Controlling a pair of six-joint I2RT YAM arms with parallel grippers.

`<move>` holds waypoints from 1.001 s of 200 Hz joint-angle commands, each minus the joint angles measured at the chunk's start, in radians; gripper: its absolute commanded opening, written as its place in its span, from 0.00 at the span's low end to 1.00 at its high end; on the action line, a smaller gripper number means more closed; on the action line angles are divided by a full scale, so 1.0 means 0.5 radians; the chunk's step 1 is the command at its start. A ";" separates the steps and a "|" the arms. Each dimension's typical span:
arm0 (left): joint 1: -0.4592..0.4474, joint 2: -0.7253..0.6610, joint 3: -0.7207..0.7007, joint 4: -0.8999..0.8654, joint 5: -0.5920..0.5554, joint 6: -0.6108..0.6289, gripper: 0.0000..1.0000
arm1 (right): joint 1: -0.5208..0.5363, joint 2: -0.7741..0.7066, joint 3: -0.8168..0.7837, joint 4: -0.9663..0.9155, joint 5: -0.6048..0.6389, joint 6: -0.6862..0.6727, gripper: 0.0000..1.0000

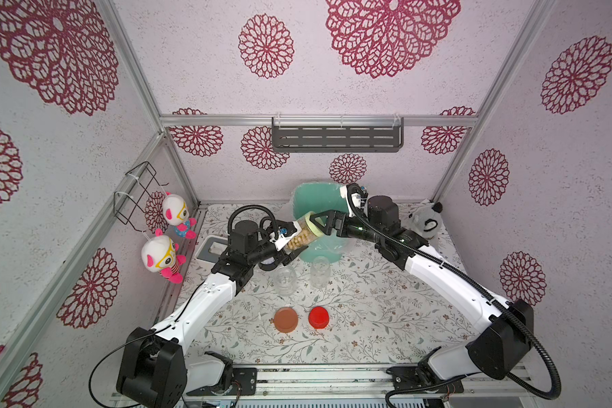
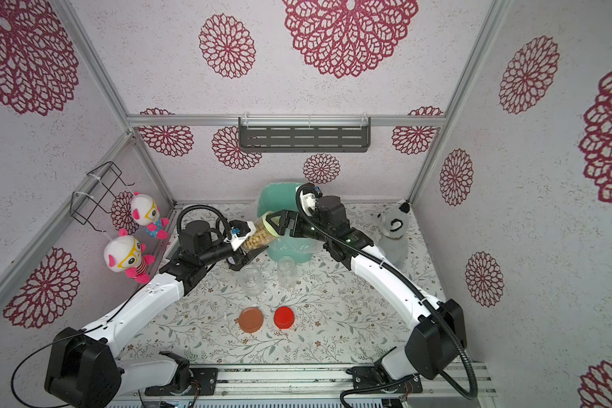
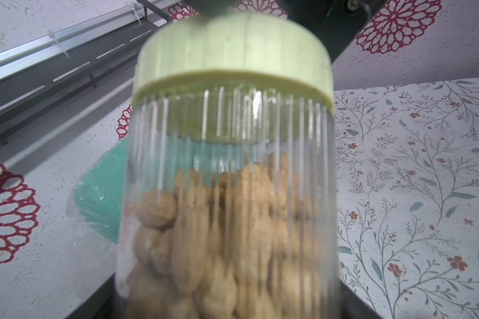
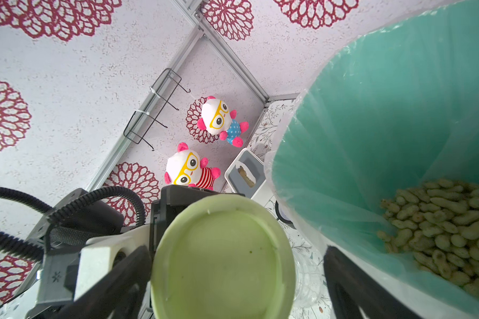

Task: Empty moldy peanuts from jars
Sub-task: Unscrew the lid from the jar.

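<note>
The left jaws clamp the body of the full jar (image 1: 301, 236) and hold it raised and tilted. Its pale green lid (image 1: 313, 226) points far-right over the near rim of the teal bin (image 1: 315, 197). The peanuts (image 3: 219, 234) lie in the jar's lower end, clear of the lid. The right jaws stand wide, one finger on each side of the lid, not closed on it.

The step in hand appears to be lid removal. Close the right jaws squarely on the lid's side wall, in line with the jar axis, then turn while the left jaws hold firm. Keep the mouth end high until the lid is free. Tip only above the bin, where a heap of dumped peanuts (image 4: 448, 229) lies.

An empty jar (image 1: 285, 279) and a second empty jar (image 1: 320, 270) stand uncapped on the worktop (image 1: 368, 318), just near of the bin and below the held jar. A low swing of either arm could topple them. A brown-orange lid (image 1: 286, 319) and a red lid (image 1: 318, 317) lie nearer, well apart from the arms. The bin's loose clear liner (image 4: 277, 176) hangs close to the right jaws.
</note>
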 commanded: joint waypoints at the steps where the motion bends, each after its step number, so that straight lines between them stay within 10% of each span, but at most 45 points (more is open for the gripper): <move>1: -0.010 -0.069 0.030 0.212 0.034 0.005 0.00 | 0.009 -0.037 0.013 0.131 -0.018 0.048 0.99; 146: -0.012 -0.062 0.034 0.208 0.039 0.004 0.00 | 0.012 0.035 0.035 0.054 -0.133 0.022 0.98; 200: -0.011 -0.062 0.034 0.196 0.057 0.005 0.00 | -0.002 0.042 0.029 0.069 -0.233 -0.061 0.71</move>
